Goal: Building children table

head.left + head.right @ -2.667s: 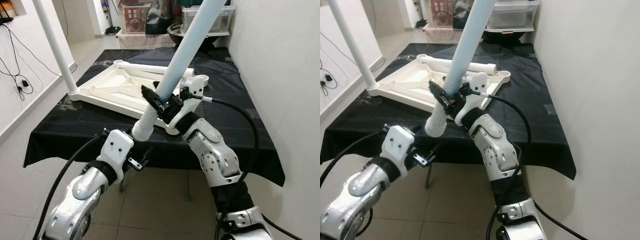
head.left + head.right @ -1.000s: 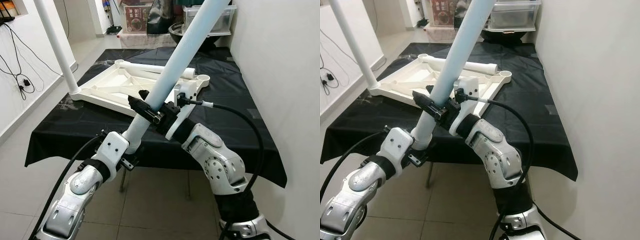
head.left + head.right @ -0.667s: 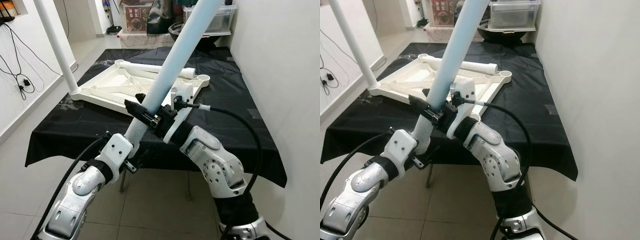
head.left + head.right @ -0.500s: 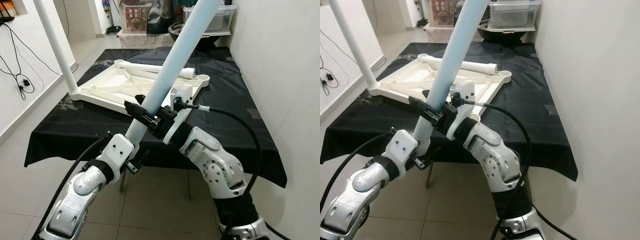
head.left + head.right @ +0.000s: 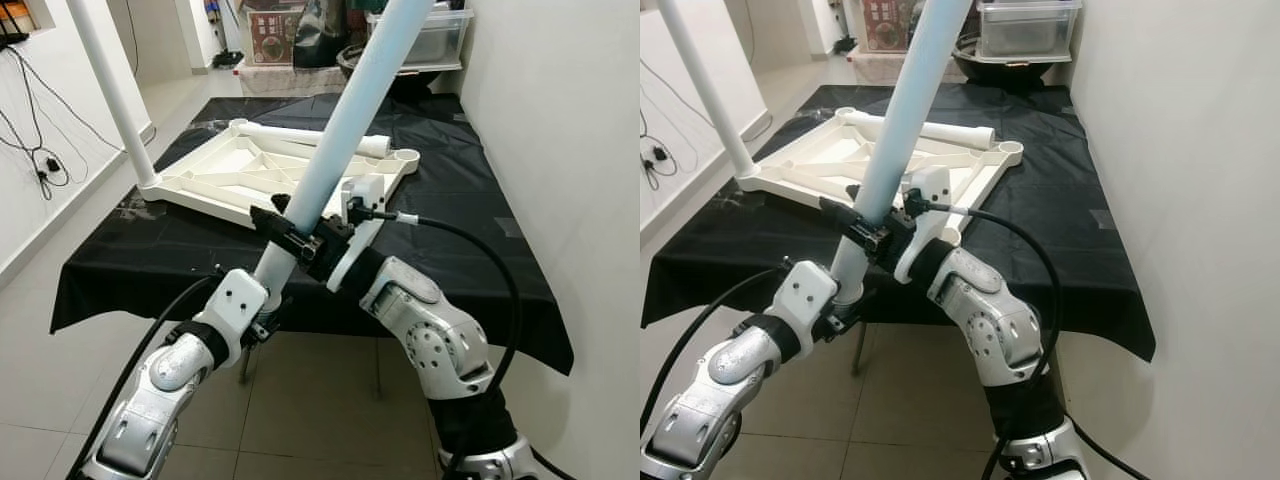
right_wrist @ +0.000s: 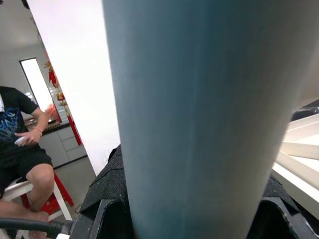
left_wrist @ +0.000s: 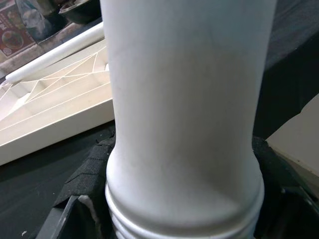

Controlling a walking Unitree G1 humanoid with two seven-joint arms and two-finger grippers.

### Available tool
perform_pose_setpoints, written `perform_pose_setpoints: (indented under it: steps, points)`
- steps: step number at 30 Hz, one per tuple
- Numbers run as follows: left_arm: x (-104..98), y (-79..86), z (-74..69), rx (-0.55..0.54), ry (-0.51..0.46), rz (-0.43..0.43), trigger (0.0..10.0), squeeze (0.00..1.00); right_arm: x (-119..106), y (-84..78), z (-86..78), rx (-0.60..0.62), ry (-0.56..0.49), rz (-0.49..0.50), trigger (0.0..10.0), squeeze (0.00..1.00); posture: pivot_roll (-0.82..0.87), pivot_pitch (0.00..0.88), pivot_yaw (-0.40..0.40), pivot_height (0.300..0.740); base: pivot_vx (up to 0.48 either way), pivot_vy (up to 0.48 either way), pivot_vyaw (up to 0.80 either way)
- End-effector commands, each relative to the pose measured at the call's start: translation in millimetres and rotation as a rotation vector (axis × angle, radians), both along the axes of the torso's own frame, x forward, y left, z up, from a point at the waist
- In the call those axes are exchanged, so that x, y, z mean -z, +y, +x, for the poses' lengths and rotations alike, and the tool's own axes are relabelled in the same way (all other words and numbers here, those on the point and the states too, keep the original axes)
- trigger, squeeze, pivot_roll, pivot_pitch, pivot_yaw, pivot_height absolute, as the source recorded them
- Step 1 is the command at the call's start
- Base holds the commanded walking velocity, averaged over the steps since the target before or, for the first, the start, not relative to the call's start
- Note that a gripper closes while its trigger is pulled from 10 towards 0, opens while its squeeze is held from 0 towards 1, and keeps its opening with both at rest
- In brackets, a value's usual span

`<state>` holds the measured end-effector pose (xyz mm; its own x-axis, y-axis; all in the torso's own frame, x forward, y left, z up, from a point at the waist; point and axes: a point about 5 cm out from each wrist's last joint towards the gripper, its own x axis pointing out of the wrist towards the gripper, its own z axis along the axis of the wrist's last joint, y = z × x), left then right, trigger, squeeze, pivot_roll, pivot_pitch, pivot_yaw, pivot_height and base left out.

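A long white table leg [image 5: 345, 120] slants up from low in front of me and leans to the right. My right gripper [image 5: 292, 236] is shut on its lower part. My left gripper [image 5: 266, 300] is shut on the ribbed bottom end [image 7: 184, 219], with black padded fingers [image 7: 84, 174] on both sides. The white tabletop [image 5: 250, 175] lies upside down on the black-covered table [image 5: 470, 230]. One leg [image 5: 110, 90] stands upright in its near left corner. Another leg [image 5: 310, 137] lies along its far edge.
A white wall [image 5: 560, 150] runs close along the table's right side. Clear storage boxes [image 5: 440, 35] and bags stand behind the table. Cables [image 5: 40, 150] hang on the left wall above tiled floor. A seated person [image 6: 20, 129] with a red stool [image 6: 50, 201] appears in the right wrist view.
The leg's bottom end has come down into my left gripper. My right gripper has shifted left and lower with the leg; over the last half second there is little motion.
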<state>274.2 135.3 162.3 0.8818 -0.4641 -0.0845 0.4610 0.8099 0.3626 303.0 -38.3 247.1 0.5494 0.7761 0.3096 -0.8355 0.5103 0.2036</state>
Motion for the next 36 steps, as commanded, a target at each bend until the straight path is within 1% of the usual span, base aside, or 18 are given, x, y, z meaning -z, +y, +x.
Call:
perform_pose_setpoints:
  steps: [1,7,8,9,18,19,20,34,36]
  points:
    - [6.7,-0.4,-2.0,0.005,0.022,0.011,10.0,0.00,-9.7,2.3,-0.5,-0.006,-0.018,0.030,10.0,1.00,0.00,0.056,0.043,0.740,0.000,0.000,0.00]
    - [6.2,-0.6,-2.3,0.010,0.018,0.016,10.0,0.00,-10.3,2.8,-1.6,-0.012,-0.024,0.030,10.0,1.00,0.00,0.054,0.043,0.740,0.000,0.000,0.00]
    - [6.2,-0.5,-2.3,0.010,0.018,0.018,10.0,0.00,-10.4,3.3,-2.1,-0.014,-0.025,0.029,10.0,0.83,0.00,0.054,0.043,0.740,0.000,0.000,0.00]
    - [6.2,-0.4,-2.2,0.009,0.016,0.020,10.0,0.00,-10.7,3.8,-2.5,-0.015,-0.024,0.029,10.0,0.00,0.00,0.054,0.043,0.740,0.000,0.000,0.00]
    - [6.3,0.2,-2.3,0.003,0.015,0.020,10.0,0.00,-11.5,5.6,-5.3,-0.035,-0.031,0.023,10.0,0.00,0.00,0.052,0.042,0.740,0.000,0.000,0.00]
    - [6.5,0.2,-2.4,0.003,0.016,0.020,10.0,0.00,-11.5,5.7,-5.5,-0.033,-0.034,0.023,2.9,0.00,0.00,0.052,0.042,0.740,0.000,0.000,0.00]
    - [6.5,0.3,-2.4,0.003,0.015,0.020,10.0,0.00,-11.5,6.1,-5.8,-0.036,-0.034,0.026,0.0,0.00,0.00,0.052,0.042,0.740,0.000,0.000,0.00]
    - [5.7,2.6,-0.4,-0.010,0.014,0.010,10.0,0.00,-13.4,8.0,-6.1,-0.048,-0.034,0.039,0.0,0.00,-0.01,0.055,0.041,0.740,0.000,0.000,0.00]
    - [5.4,2.7,0.1,-0.020,0.019,-0.002,10.0,0.00,-12.8,8.0,-6.5,-0.052,-0.031,0.038,0.0,0.00,-0.01,0.059,0.039,0.740,0.000,0.000,0.00]
